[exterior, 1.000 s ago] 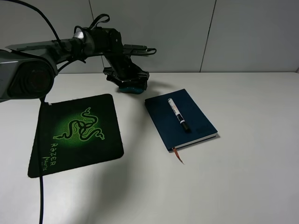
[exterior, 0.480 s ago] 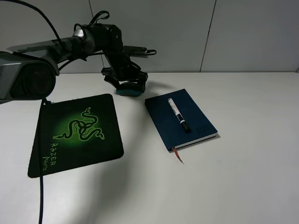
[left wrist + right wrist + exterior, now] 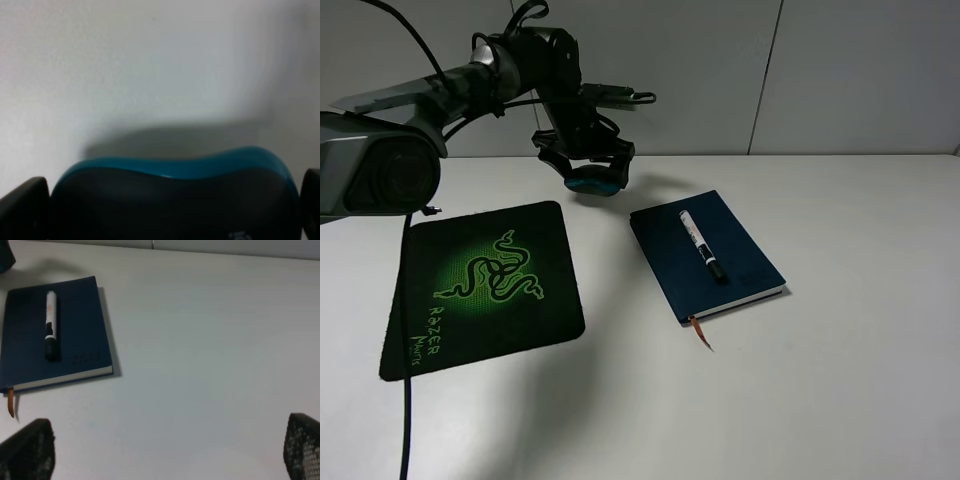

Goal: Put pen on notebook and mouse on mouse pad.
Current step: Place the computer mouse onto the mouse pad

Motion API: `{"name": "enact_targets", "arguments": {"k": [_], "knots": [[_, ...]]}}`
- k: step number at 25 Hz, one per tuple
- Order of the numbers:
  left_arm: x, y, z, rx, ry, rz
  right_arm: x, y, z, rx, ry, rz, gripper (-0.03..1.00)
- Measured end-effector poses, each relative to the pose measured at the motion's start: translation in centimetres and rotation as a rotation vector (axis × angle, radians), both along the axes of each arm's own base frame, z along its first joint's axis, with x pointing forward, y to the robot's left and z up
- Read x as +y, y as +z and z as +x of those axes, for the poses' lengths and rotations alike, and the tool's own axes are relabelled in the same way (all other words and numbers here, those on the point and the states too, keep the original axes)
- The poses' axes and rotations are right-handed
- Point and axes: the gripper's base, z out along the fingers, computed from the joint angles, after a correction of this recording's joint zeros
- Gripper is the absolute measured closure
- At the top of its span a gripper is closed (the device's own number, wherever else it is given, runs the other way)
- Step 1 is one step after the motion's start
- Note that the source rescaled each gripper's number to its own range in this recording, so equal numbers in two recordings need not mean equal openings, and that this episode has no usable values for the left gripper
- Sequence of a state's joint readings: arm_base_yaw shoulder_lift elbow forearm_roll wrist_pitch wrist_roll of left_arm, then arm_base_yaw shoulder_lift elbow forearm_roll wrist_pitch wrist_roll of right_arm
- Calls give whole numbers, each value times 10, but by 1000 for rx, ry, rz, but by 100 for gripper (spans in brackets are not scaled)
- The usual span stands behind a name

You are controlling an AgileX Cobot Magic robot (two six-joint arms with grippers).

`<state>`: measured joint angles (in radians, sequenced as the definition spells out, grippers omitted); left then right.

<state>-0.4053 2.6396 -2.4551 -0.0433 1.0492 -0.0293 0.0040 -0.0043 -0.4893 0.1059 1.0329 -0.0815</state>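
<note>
Left tool (image 3: pixel 593 172) gripped the small oval grey-and-teal mouse (image 3: pixel 175 195), held above the white desk (image 3: pixel 840 380) near the black green-logo mouse pad (image 3: pixel 485 290). White black-capped pen (image 3: pixel 702 243) lay on the navy hardcover notebook (image 3: pixel 745 262). Right tool (image 3: pixel 164 447) stood wide open, empty.

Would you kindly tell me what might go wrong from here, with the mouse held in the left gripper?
1. The left gripper clamps the rounded mouse only by its sides, so it could slip out in transit.
2. The mouse pad lies off to one side, so an early release would land the mouse on the table instead.
3. The pen lies loose on the notebook close by, and a bump there could roll it off.
</note>
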Motion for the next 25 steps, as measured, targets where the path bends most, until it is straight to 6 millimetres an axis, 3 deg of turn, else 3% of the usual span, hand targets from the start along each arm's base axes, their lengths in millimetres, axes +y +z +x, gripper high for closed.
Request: {"name": "enact_targets", "arguments": {"k": [10,25], "knots": [[0,34,-2,-3,-3,-3,0,0,0,0,0,0,-3],[-6,63,-9,-24,-16,-76,0,0,0,0,0,0,-3]]}}
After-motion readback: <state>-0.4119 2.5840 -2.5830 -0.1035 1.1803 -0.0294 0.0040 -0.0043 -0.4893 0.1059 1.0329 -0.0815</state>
